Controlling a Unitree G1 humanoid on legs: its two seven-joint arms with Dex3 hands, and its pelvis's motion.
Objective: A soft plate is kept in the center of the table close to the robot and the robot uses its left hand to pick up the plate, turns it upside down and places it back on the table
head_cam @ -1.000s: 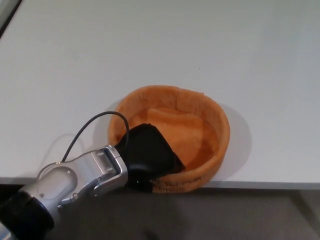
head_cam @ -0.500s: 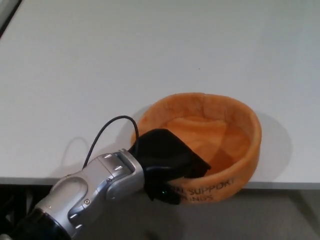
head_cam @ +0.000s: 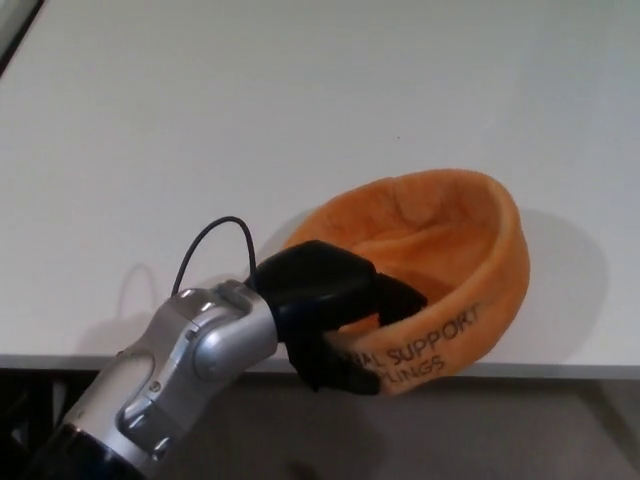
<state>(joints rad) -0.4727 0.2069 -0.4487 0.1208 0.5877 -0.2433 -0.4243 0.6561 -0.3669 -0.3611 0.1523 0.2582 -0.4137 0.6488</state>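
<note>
A white bench [head_cam: 300, 110] is seen filling most of the view, its surface plain apart from a tiny dark speck [head_cam: 397, 138] near the middle. Its front edge [head_cam: 560, 371] is seen running across the lower part of the picture, and below it a dark grey floor [head_cam: 500, 430] is shown. A narrow dark strip [head_cam: 12, 28] is visible at the top left corner, beyond the bench's slanting far-left edge.
</note>
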